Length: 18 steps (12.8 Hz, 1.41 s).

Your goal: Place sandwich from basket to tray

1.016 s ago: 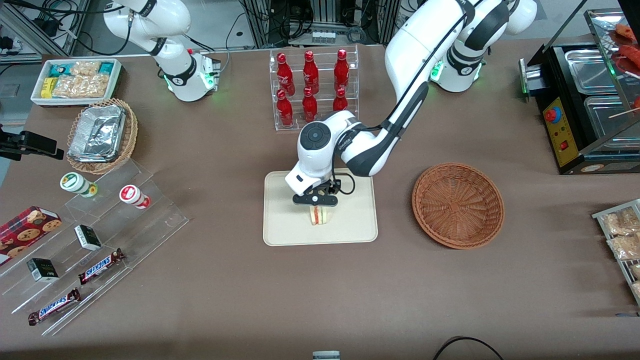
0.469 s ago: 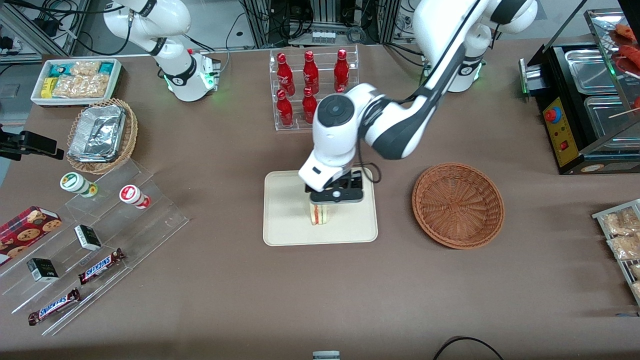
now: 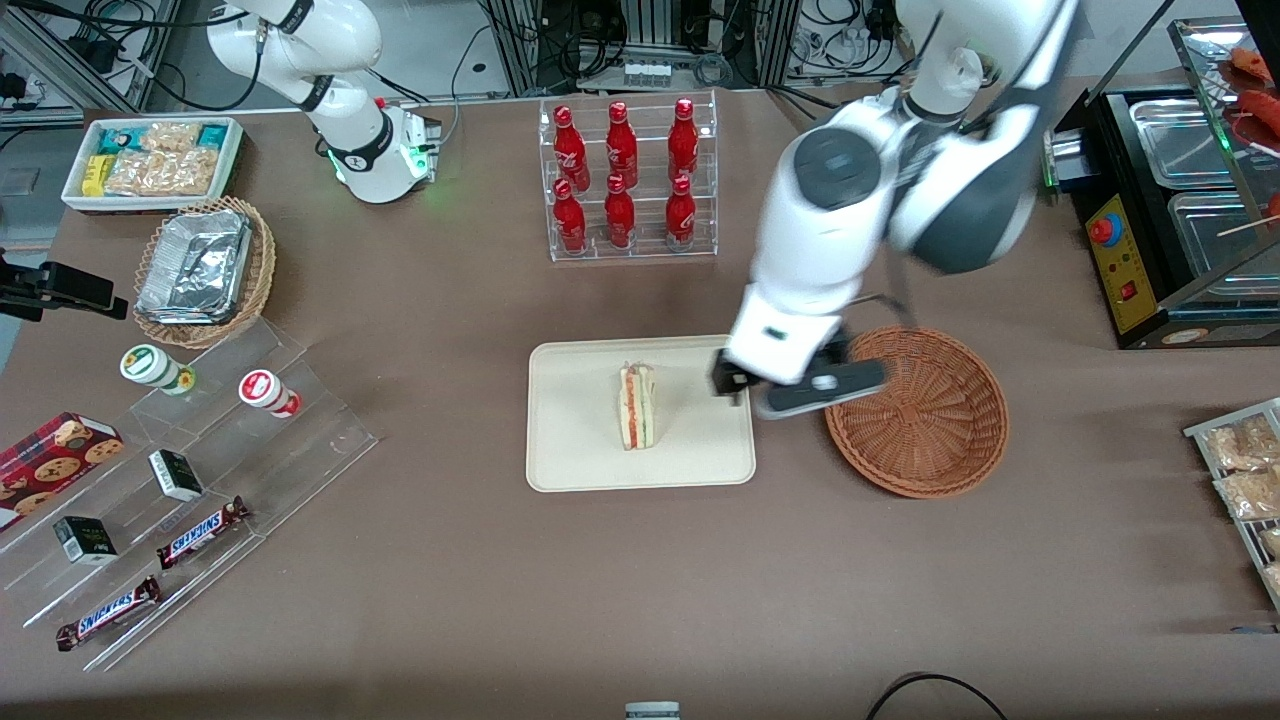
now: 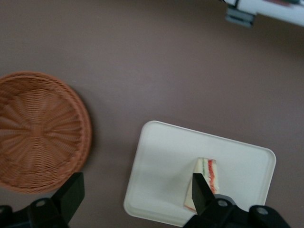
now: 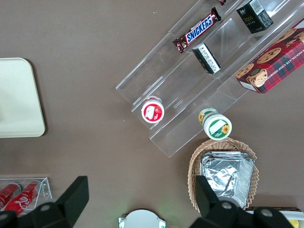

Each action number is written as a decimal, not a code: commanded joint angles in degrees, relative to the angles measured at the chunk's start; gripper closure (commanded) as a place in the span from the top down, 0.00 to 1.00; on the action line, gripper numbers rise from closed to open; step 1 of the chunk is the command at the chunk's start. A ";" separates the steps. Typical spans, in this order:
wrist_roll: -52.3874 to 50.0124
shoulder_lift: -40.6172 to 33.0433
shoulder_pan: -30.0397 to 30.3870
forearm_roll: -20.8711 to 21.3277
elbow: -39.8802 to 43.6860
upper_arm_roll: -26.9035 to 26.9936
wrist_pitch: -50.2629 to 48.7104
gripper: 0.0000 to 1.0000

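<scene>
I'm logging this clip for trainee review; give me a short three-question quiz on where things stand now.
1. True or false: the sandwich lies on the tray.
2. The basket holds: A) a sandwich B) nothing C) bottles.
3. Fill in: the claw hangs above the gap between tray and ____, fingers open.

Key: 1 true; 2 B; 3 basket.
</scene>
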 commanded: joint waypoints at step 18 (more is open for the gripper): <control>49.05 -21.24 24.40 -6.89 -9.81 4.74 -19.74 1.00</control>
